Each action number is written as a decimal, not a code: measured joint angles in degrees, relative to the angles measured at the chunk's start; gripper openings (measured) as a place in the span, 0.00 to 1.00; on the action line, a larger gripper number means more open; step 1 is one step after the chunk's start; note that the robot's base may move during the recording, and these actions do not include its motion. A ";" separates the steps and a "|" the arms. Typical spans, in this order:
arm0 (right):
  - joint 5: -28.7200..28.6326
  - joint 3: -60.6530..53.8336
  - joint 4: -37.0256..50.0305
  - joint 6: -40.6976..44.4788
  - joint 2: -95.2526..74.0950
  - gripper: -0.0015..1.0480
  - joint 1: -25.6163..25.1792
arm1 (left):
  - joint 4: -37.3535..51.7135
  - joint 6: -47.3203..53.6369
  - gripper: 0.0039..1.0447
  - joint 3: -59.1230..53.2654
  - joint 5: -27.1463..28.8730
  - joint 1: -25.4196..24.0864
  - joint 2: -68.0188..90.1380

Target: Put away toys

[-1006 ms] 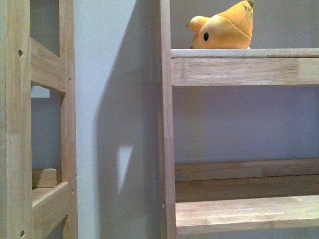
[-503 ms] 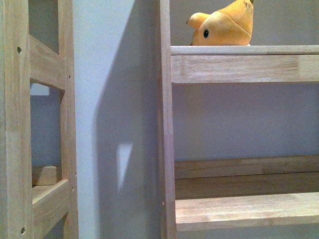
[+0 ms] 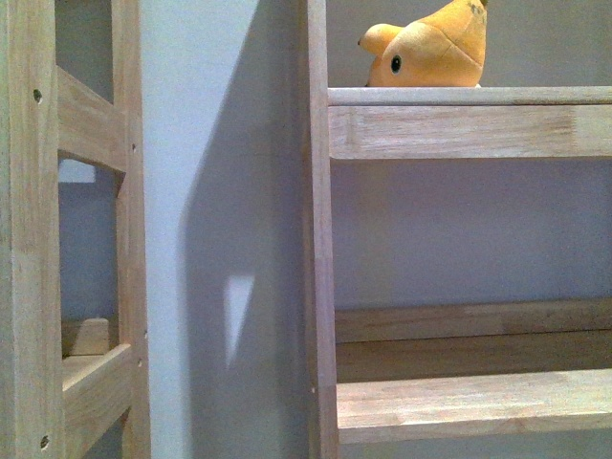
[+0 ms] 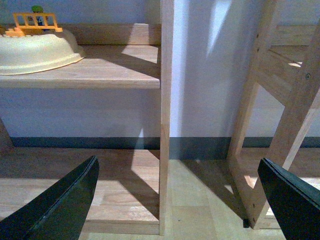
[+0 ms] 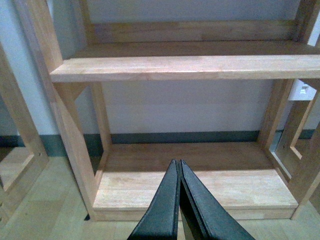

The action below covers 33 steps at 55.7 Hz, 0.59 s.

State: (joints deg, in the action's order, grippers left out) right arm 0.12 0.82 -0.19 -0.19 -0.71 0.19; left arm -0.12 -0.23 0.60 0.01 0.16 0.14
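Toy already up on top shelf of right-hand wooden rack, front view. Orange-yellow plush, black bead eye toward rack's upright post, sits close behind shelf's front edge, near that post. Lower body hidden behind shelf lip, so can't tell how squarely seated. Looks stable tho, nothing touching it.

Judged from that: putting-away seems done for this toy, prob near end of task. Left to do, as far as shown: maybe nothing but pulling arms clear. No other plush seen on floor or on lower shelf under it, which shows bare wood. Second wooden frame stands beside rack, across a strip of wall, nothing of the task on it.

Left wrist view: left gripper spread wide, fingers far apart at both edges of pic, nothing between them, touching nothing. Points low at rack's post and floor. Cream bowl-like tub w/ small orange fence piece on a shelf to one side of post; whether that counts as a toy to store, can't tell.

Right wrist view: right gripper pressed together, tips meeting, nothing pinched. Aimed at rack's bottom board, hangs clear of wood.

Neither arm shows in front view.
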 joint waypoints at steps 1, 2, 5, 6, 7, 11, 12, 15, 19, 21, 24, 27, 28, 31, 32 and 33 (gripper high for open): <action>-0.04 0.00 -0.02 0.00 0.04 0.03 -0.02 | 0.00 0.00 0.94 0.00 0.00 0.00 0.00; -0.02 0.00 -0.02 0.00 0.11 0.03 -0.02 | 0.00 0.00 0.94 0.00 -0.02 0.00 0.00; -0.04 0.00 0.00 0.00 0.20 0.03 -0.04 | 0.00 0.00 0.94 0.00 0.00 0.00 0.00; -0.07 0.00 0.00 0.00 0.22 0.03 -0.04 | 0.00 -0.02 0.94 0.00 0.00 0.00 0.00; -0.07 0.00 0.00 0.00 0.22 0.03 -0.04 | 0.00 -0.02 0.94 0.00 0.02 0.00 0.00; -0.04 0.00 0.00 0.04 0.22 0.04 -0.04 | 0.00 0.00 0.94 0.00 0.00 0.00 0.00; -0.04 0.00 0.00 0.04 0.22 0.06 -0.04 | 0.00 0.00 0.94 0.00 0.00 0.00 0.00; -0.04 0.00 0.00 0.04 0.24 0.15 -0.04 | 0.00 0.00 0.94 0.00 0.00 0.00 0.00; -0.04 0.00 0.00 0.04 0.24 0.24 -0.04 | 0.00 0.00 0.94 0.00 0.00 0.00 0.00; -0.04 0.00 0.00 0.04 0.24 0.29 -0.04 | 0.00 -0.02 0.94 0.00 0.00 0.00 0.00; -0.04 0.00 0.00 0.04 0.24 0.38 -0.04 | 0.00 0.00 0.94 0.00 0.00 0.00 0.00; -0.04 0.00 0.00 0.04 0.24 0.46 -0.04 | 0.00 0.00 0.94 0.00 0.00 0.00 0.00; -0.04 0.00 0.00 0.04 0.24 0.49 -0.04 | 0.00 0.00 0.94 0.00 0.00 0.00 0.00; -0.04 0.00 0.00 0.04 0.24 0.57 -0.04 | 0.00 0.00 0.94 0.00 0.00 0.00 0.00; -0.04 0.00 0.00 0.04 0.24 0.60 -0.04 | 0.00 0.00 0.94 0.00 0.00 0.00 0.00; -0.04 0.00 0.00 0.04 0.24 0.62 -0.04 | 0.00 0.00 0.94 0.00 0.00 0.00 0.00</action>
State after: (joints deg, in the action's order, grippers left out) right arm 0.08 0.82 -0.19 -0.14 -0.47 0.14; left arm -0.12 -0.23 0.60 0.01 0.16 0.14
